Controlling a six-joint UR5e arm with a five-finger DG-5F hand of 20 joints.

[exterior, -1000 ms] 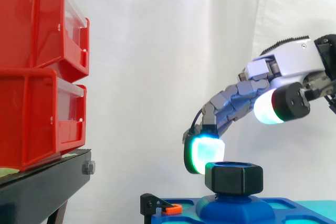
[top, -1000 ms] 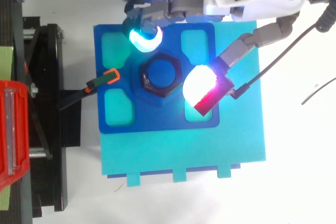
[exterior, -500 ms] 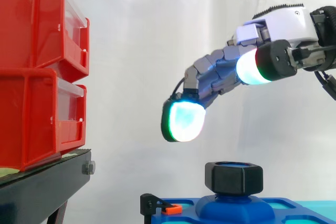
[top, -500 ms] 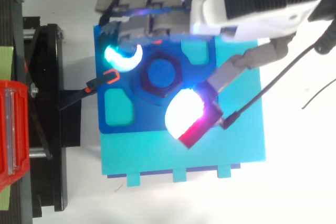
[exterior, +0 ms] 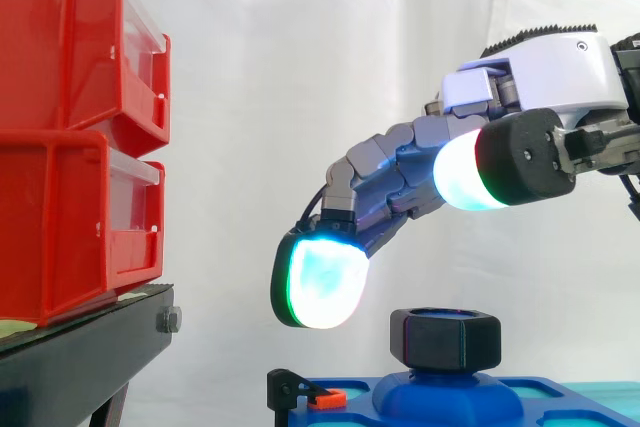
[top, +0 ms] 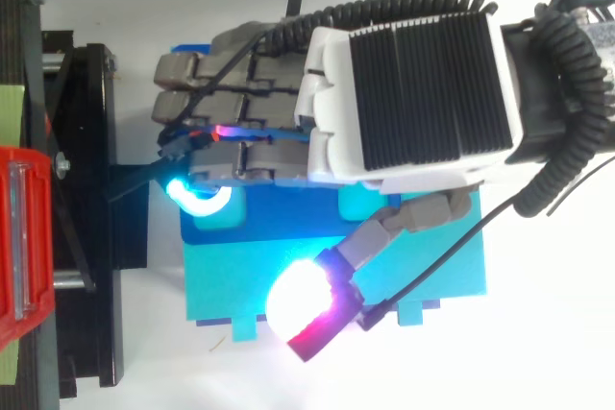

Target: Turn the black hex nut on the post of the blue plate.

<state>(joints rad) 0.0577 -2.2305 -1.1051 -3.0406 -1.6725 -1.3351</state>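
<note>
The black hex nut [exterior: 445, 339] sits on the raised post of the blue plate [exterior: 455, 397], with nothing touching it. My hand [exterior: 540, 72] hovers above and to the right of the nut. Its fingers [exterior: 385, 172] reach down and left in a relaxed curve, and the glowing fingertip [exterior: 320, 287] hangs left of the nut, about level with its top and clear of it. The thumb [exterior: 470, 172] stands apart above the nut. Nothing is held. In the top view the hand [top: 413, 93] covers the nut, and the blue plate [top: 288, 228] shows beneath it.
Two stacked red bins [exterior: 70, 137] rest on a black stand [exterior: 80, 367] at the left. A small black and orange clip [exterior: 315, 397] sits at the plate's left edge. The plate lies on a cyan base [top: 423, 276].
The hand has moved off the nut's side, and its fingertip has swung left, away from the nut. In the top view the hand has moved over the nut, hiding it.
</note>
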